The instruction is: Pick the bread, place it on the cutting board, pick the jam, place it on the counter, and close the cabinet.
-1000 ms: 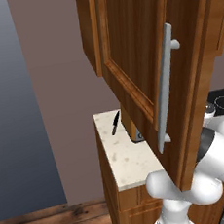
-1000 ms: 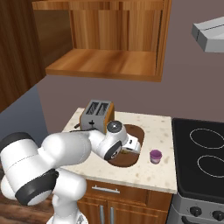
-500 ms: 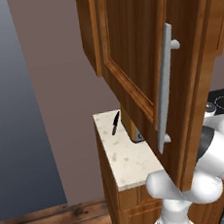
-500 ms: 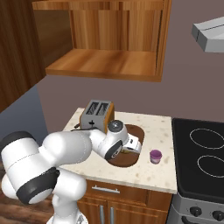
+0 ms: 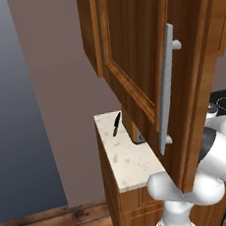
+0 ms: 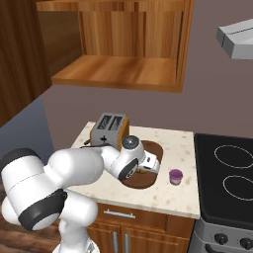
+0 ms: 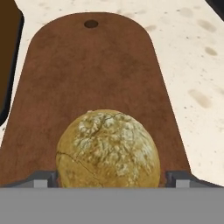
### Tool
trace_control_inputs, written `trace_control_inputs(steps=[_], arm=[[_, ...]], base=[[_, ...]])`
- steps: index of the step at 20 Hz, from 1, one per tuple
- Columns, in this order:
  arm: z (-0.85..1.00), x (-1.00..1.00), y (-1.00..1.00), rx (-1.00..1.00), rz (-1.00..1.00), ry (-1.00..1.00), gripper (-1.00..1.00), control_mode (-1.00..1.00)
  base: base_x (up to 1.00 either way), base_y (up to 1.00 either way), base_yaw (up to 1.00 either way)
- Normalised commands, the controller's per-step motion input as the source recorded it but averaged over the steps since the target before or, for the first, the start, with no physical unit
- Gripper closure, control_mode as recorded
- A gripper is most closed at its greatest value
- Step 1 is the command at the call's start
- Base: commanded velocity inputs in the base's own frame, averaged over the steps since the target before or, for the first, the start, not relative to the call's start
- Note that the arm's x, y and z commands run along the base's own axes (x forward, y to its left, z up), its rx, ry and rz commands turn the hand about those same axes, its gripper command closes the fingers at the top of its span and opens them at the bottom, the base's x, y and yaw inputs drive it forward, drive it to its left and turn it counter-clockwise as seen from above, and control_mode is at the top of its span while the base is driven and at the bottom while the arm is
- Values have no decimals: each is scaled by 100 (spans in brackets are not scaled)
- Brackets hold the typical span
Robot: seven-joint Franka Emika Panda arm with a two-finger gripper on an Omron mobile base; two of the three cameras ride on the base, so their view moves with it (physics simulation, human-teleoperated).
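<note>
The bread (image 7: pixel 107 148), a round golden bun, rests on the dark brown cutting board (image 7: pixel 87 65). My gripper (image 7: pixel 111 179) is open, with one fingertip on each side of the bun and a small gap to each. In the right base view the gripper (image 6: pixel 152 165) is low over the cutting board (image 6: pixel 141 182). The purple jam (image 6: pixel 175 176) stands on the counter (image 6: pixel 168 197), just right of the board. The cabinet (image 6: pixel 123 49) above is open and its shelf is bare. Its door (image 5: pixel 139 58), with a long silver handle (image 5: pixel 165 89), swings out to the left.
A silver toaster (image 6: pixel 109 129) stands behind the board at the back left. The black stovetop (image 6: pixel 227 173) borders the counter on the right, under a range hood (image 6: pixel 237 34). A black knife (image 5: pixel 116 124) lies near the counter's (image 5: pixel 124 158) far left corner.
The hand has stayed low over the cutting board. Nothing else has visibly moved.
</note>
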Motion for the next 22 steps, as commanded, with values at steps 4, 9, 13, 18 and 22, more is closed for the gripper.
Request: trace_control_inputs(steps=[4,9,13,18,22], arm=[[0,-1,0,0,0,0,-100,-100],[11,-12,0,0,1,-2,-100,-100],[27,-16,-1,0,5,-8,-100,-100],[31,-8,0,0,5,-12,-100,-100],[35,-3,1,0,6,-16,-100,-100]], base=[[0,0,0],[0,0,0],[0,0,0],[0,0,0],[0,0,0]])
